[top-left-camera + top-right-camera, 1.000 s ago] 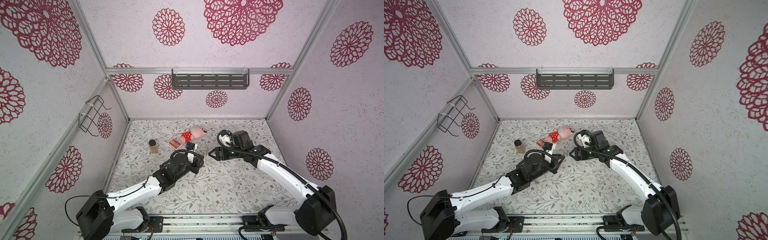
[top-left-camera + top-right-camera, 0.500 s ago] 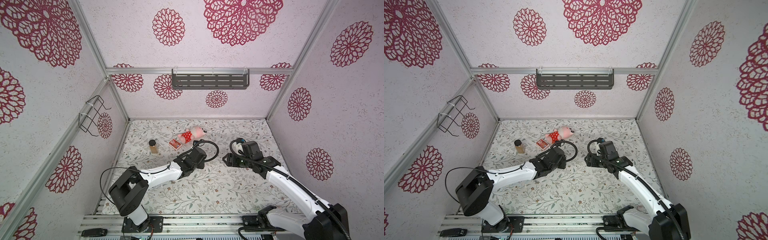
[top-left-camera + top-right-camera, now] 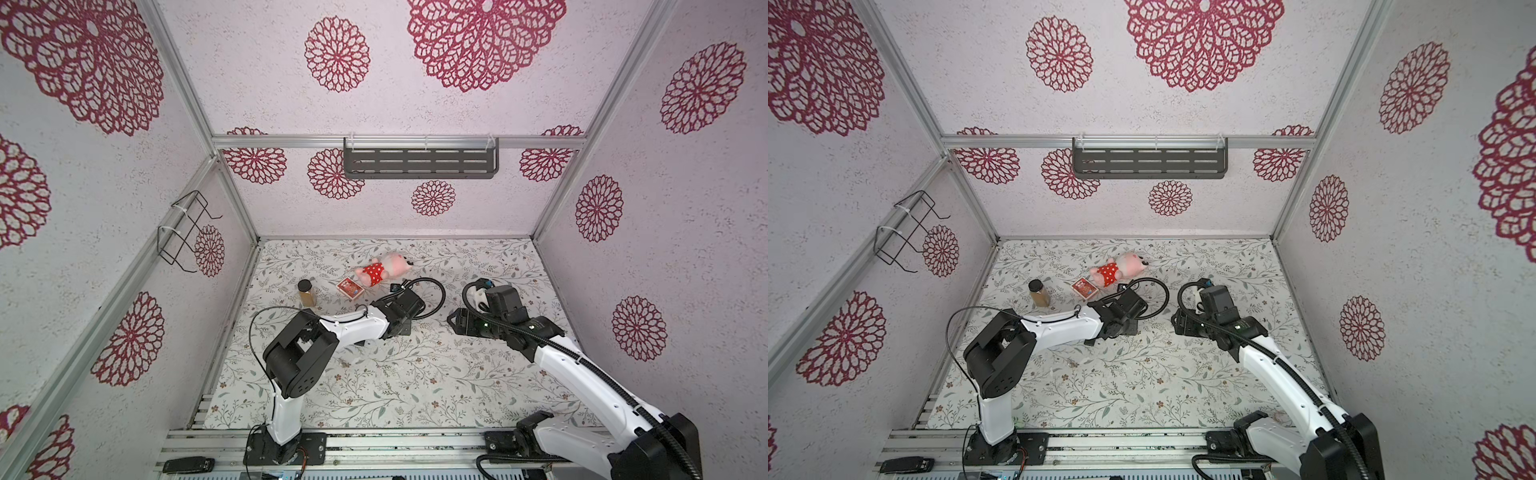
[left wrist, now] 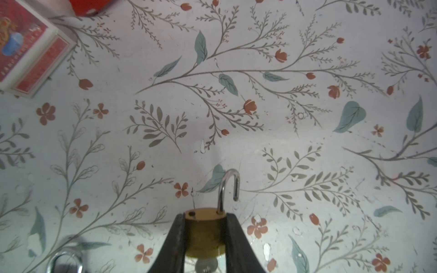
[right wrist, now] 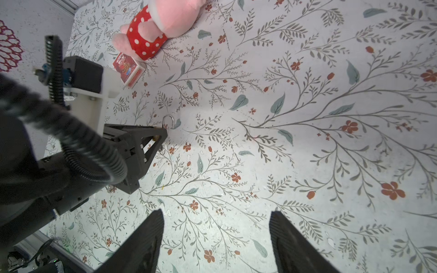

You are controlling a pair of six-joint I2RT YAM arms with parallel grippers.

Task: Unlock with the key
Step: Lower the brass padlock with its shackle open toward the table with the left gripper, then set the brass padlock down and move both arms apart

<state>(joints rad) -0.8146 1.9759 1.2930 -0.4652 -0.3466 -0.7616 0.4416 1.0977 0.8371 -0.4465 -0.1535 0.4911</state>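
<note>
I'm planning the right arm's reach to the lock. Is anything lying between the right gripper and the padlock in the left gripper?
Nothing visible does. Only bare floral mat shows between the open right gripper and the padlock clamped in the left gripper. The card box and plush toy lie off to one side.

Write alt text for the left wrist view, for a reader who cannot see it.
The left gripper grips a small brass padlock between its two black fingers; the lock's silver steel shackle stands open, one end free. Behind lies a pale table printed with leaves and flowers, and a red and white card box shows partly.
</note>
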